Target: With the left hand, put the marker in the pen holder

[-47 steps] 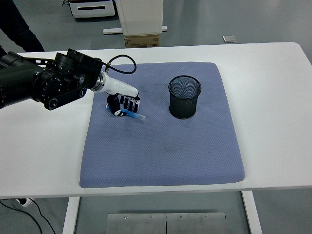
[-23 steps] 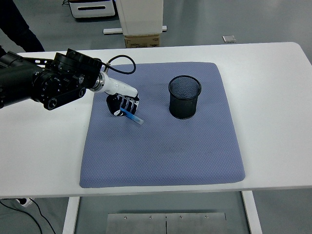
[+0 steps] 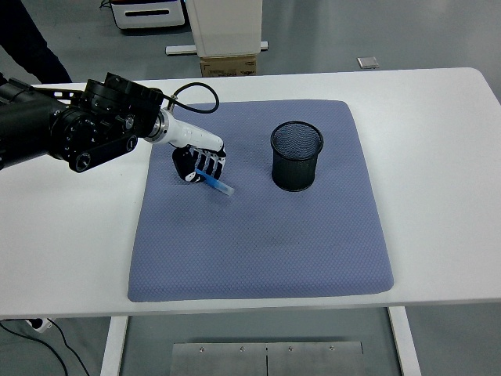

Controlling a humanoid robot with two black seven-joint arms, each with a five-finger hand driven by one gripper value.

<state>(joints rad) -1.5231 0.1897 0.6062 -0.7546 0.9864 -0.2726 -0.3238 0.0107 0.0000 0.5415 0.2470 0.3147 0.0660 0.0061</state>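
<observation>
My left hand (image 3: 200, 165) reaches in from the left over the upper left part of the blue-grey mat (image 3: 258, 235). Its fingers are curled around a blue marker (image 3: 218, 185), whose light tip pokes out down and to the right. The marker looks lifted slightly off the mat. A black mesh pen holder (image 3: 297, 155) stands upright on the mat, about a hand's width to the right of the marker. The right hand does not show.
The mat lies on a white table (image 3: 438, 141). A person's dark sleeve (image 3: 31, 47) shows at the top left corner. Beyond the table's far edge stand a cardboard box (image 3: 228, 64) and white equipment on the floor.
The left hand has risen a little with the marker. The marker's free end has tilted more steeply downward.
</observation>
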